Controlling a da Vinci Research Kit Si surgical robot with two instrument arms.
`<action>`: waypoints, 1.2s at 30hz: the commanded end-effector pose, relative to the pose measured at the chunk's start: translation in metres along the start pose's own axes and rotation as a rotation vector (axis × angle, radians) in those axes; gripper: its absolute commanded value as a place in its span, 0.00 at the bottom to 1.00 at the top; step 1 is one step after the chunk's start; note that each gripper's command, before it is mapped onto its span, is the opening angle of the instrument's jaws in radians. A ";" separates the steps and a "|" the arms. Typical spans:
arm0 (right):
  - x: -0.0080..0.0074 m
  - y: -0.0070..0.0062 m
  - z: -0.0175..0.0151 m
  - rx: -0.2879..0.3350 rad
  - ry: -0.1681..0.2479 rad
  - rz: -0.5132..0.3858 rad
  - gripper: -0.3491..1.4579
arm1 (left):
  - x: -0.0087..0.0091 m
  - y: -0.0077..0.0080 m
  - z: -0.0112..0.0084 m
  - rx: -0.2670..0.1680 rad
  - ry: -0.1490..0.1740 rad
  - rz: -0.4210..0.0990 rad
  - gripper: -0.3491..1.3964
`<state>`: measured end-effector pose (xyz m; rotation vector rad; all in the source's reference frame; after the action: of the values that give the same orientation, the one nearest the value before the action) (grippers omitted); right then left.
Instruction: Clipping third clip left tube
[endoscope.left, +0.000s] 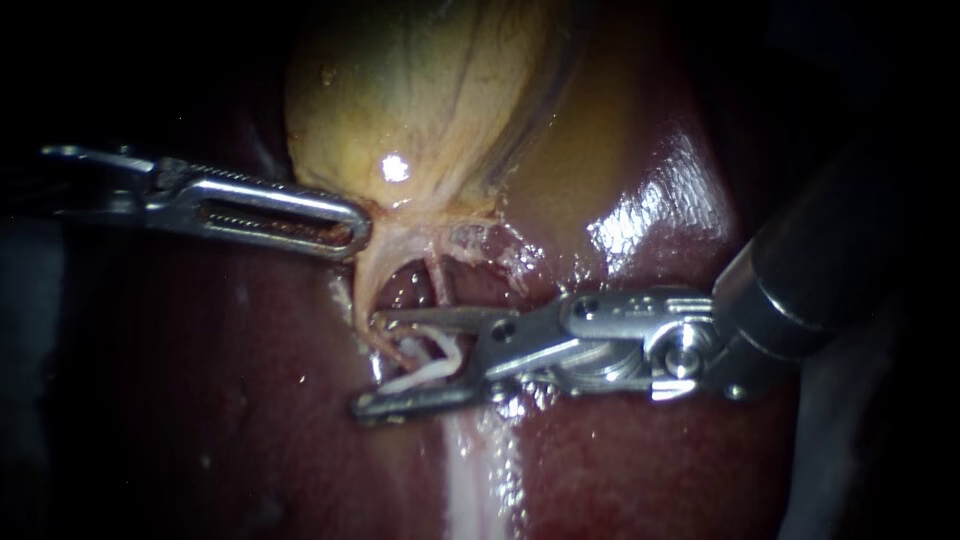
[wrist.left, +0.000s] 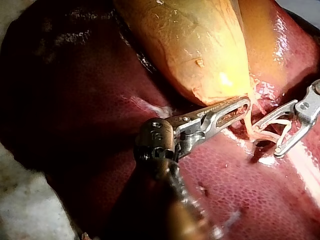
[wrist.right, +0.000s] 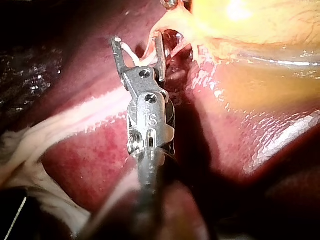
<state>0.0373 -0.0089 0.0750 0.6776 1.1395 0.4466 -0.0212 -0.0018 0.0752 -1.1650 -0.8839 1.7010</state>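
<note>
Two instruments work at the gallbladder's (endoscope.left: 420, 100) near end. At left, the left instrument (endoscope.left: 345, 225) lies level, jaws clamped on the gallbladder's neck edge, with bare liver (endoscope.left: 200, 400) open nearer. The left tube (endoscope.left: 368, 290) drops between the right instrument's (endoscope.left: 372, 365) gaping jaws, which carry a pale clip (endoscope.left: 435, 365). Its shaft slants off to the far right.

Shines brightest at centre, fades to near-black at the endoscope view's edges. Glares white on the gallbladder (endoscope.left: 395, 167) and wet liver (endoscope.left: 640, 225). Leaves liver patches deeply shadowed in both wrist views.
</note>
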 end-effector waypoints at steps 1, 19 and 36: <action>-0.0001 0.0001 -0.0001 0.001 0.000 0.000 0.47 | 0.0000 0.0001 0.0000 0.000 0.000 0.000 0.00; -0.0010 0.0019 -0.0014 -0.017 0.003 0.000 0.47 | 0.0000 0.0003 0.0000 0.003 0.002 0.000 0.00; -0.0007 0.0023 -0.0007 -0.029 0.007 0.025 0.47 | 0.0000 0.0004 0.0000 0.004 0.003 0.000 0.00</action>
<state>0.0365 -0.0075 0.0769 0.6688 1.1335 0.4888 -0.0213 -0.0020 0.0748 -1.1645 -0.8791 1.6996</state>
